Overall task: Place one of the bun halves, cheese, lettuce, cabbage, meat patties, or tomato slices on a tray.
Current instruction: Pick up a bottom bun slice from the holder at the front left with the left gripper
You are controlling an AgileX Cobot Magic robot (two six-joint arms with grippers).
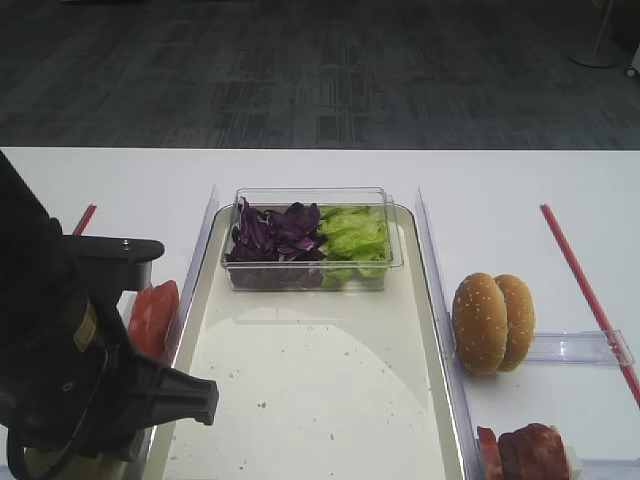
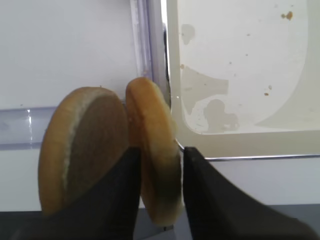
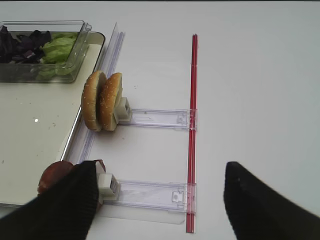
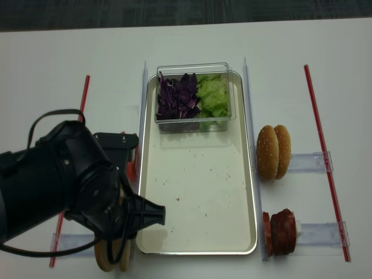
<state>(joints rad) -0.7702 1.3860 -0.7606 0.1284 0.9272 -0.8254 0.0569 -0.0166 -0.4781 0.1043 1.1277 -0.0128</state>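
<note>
The left gripper [image 2: 159, 190] straddles one bun half [image 2: 154, 150], jaws narrowed and apparently touching it, at the tray's [image 4: 197, 192] seven o'clock corner, the pickup underway, with a firm pinch, lift and carry over the rim next

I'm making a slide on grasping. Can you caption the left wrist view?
Left gripper straddling one upright bun half, a second bun half beside it, next to the tray.
</note>
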